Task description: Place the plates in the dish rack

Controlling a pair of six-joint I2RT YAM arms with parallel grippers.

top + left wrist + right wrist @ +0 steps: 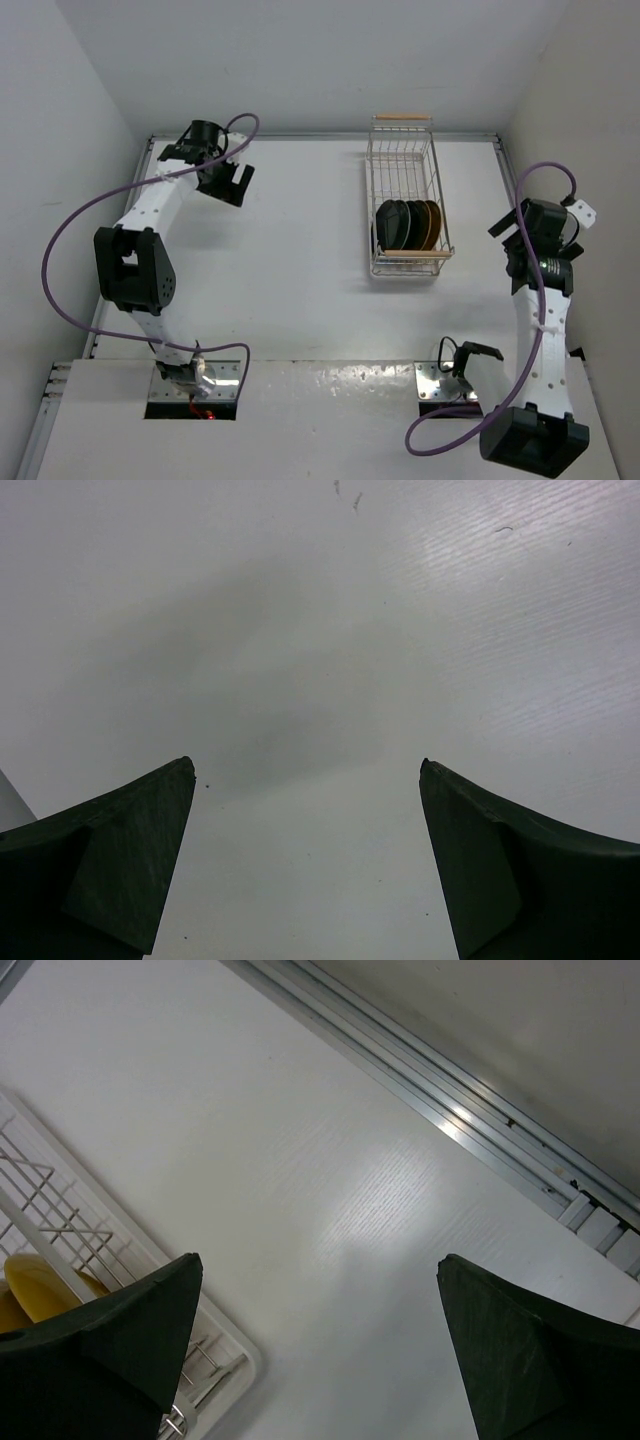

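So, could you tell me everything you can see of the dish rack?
The dish rack is a long rectangular basket of white wire, with a light wooden handle at each short end. It sits flat on the white table, right of centre. Its far part holds nothing; at the near end plates stand on edge in a tight row, dark ones left, a mustard-yellow one rightmost. Nothing else touches it.

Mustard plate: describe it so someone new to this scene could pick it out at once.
Find the white wire dish rack on the table, right of centre. At its near end, plates stand on edge. The mustard plate is the rightmost one, yellow-brown beside dark neighbours.
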